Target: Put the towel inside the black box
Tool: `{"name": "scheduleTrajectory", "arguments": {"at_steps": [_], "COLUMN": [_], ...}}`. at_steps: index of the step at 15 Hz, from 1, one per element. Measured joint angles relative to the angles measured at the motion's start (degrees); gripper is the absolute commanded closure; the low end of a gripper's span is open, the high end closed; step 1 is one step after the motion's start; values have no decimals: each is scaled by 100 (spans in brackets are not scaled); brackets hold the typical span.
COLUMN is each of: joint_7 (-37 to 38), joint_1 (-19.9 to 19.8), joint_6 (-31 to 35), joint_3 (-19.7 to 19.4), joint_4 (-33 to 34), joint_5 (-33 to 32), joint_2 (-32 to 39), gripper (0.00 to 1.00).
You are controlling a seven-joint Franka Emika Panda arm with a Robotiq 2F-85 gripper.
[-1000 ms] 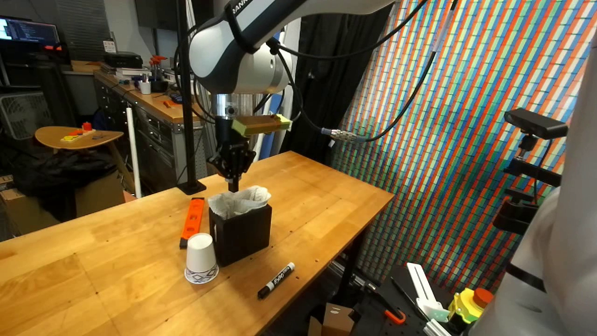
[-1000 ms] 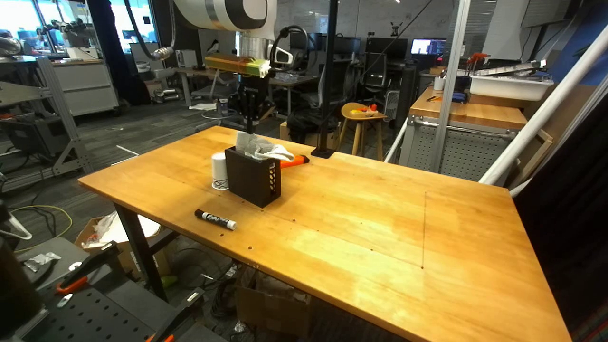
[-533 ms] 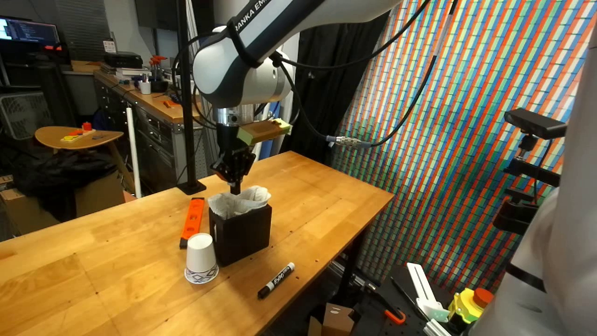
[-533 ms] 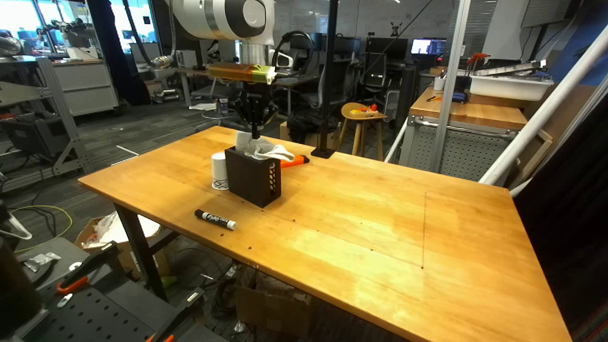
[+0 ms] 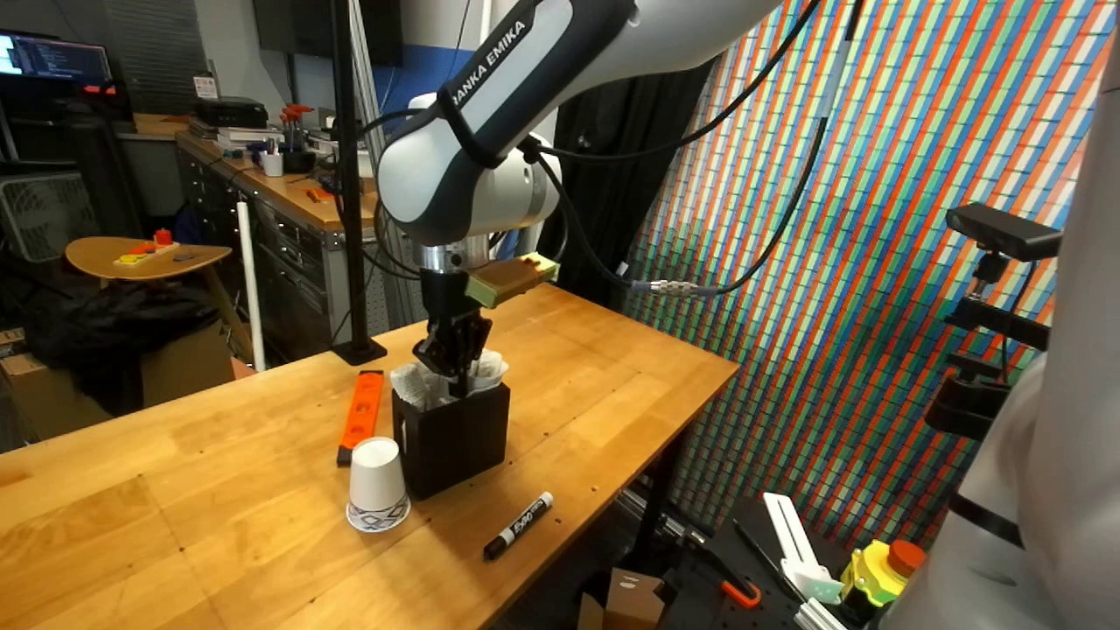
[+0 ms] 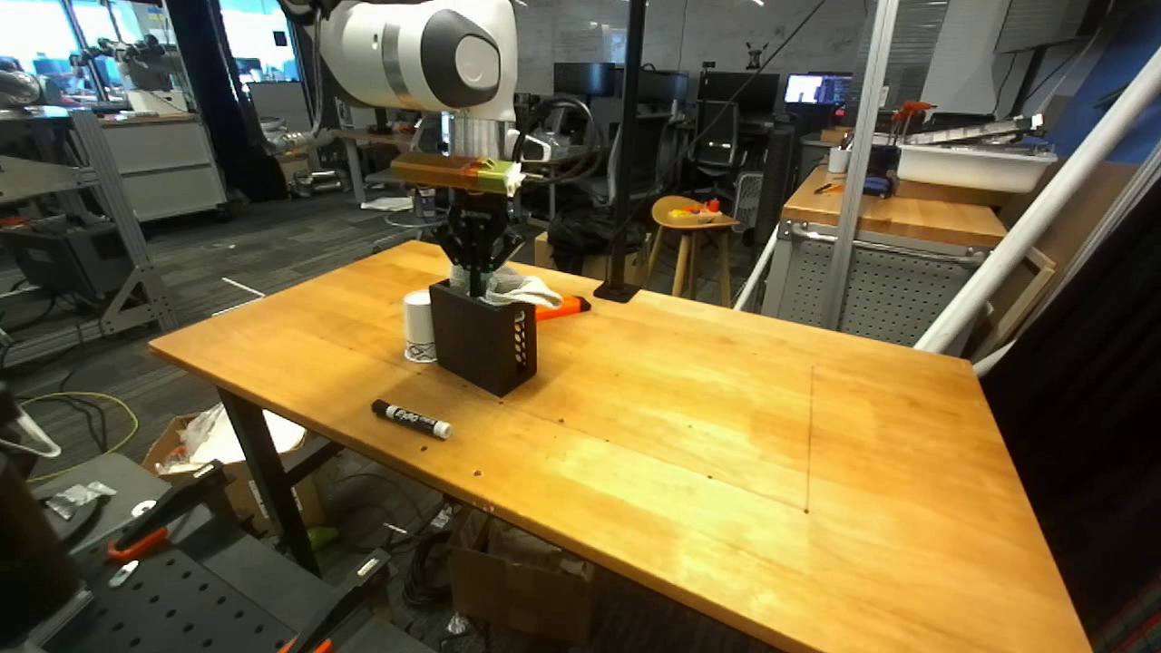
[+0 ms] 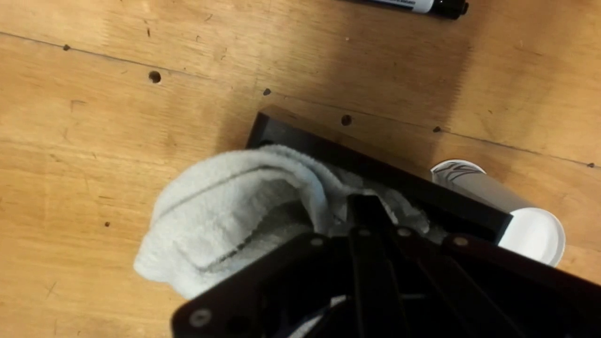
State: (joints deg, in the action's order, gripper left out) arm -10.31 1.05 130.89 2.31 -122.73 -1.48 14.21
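Towel [image 7: 202, 220], pale: partly inside black box [image 6: 481, 340], partly over its rim, between the long edges of desk [image 6: 726, 426]. Claw [image 6: 477, 288]: fingers together, down among folds, no cloth seen between. Outstanding, apparently: tucking the overhang.

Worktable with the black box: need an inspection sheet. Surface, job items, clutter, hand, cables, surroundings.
Surface: wooden table, dotted with small dark holes.
Black box: upright, open side up.
Towel: bunched in the box mouth, part of it sticking out past the rim.
Clutter: upside-down paper cup close beside the box; marker and orange bar lying on the wood.
Hand: looks shut, its end down among the towel's folds; whether cloth is pinched, cannot tell.
Cables: black cable looping off the arm.
Surroundings: black pole standing at the table edge; stool and multicoloured backdrop beyond.
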Motion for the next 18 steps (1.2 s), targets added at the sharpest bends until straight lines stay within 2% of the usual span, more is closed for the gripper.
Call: {"name": "scheduleTrajectory", "arguments": {"at_steps": [10,18], "joint_7": [-4,1], "joint_1": [2,45], "joint_6": [427,579], "joint_3": [16,34], "joint_4": [-91,66], "joint_5": [-13,-46], "joint_2": [186,776], "gripper": [100,100]}}
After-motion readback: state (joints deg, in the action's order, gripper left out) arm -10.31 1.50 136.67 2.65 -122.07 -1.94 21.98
